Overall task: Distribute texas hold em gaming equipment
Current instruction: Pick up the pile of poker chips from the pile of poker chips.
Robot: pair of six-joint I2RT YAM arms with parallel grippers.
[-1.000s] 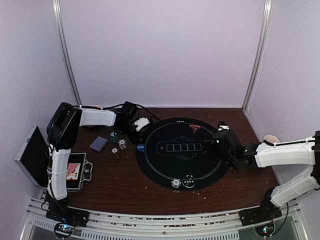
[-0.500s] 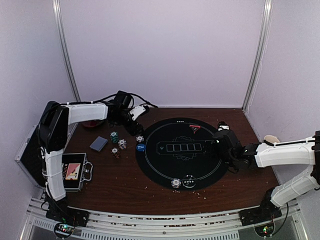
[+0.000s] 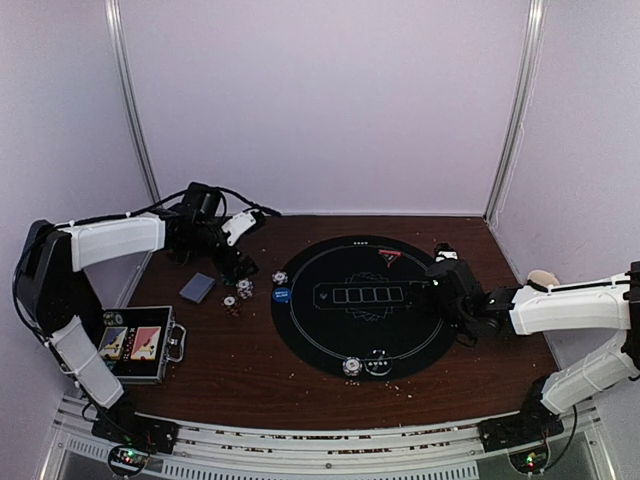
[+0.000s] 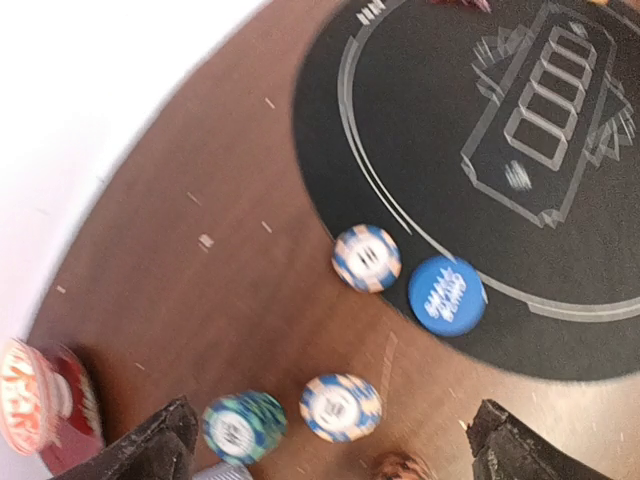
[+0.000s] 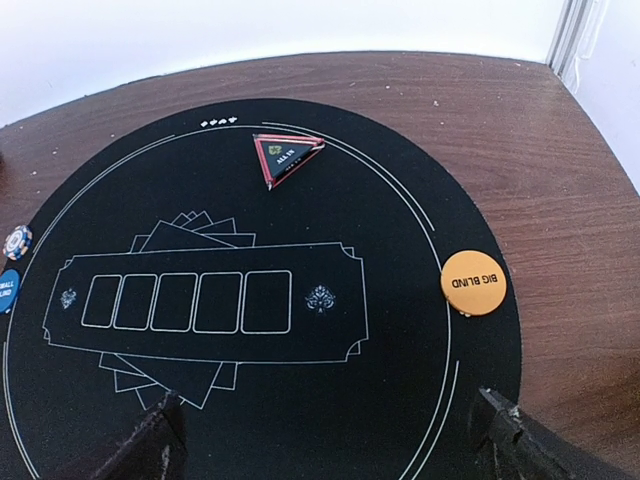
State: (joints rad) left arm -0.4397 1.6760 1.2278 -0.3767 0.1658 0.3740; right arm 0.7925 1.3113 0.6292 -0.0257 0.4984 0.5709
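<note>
nearest the arms a white chip (image 3: 351,366) sits on the near rim of the black mat (image 3: 310,335), right end effector (image 5: 330,440) hangs wide open and empty over the mat's right side, left end effector (image 4: 330,455) is open too, gripping nothing, by striped chips (image 4: 366,258) just off its left edge, triangle button (image 5: 287,155) at its far rim

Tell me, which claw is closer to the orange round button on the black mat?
Right. The right gripper hangs beside the orange button at the mat's right edge; the left gripper is far off, above loose chips beyond the mat's left side.
</note>
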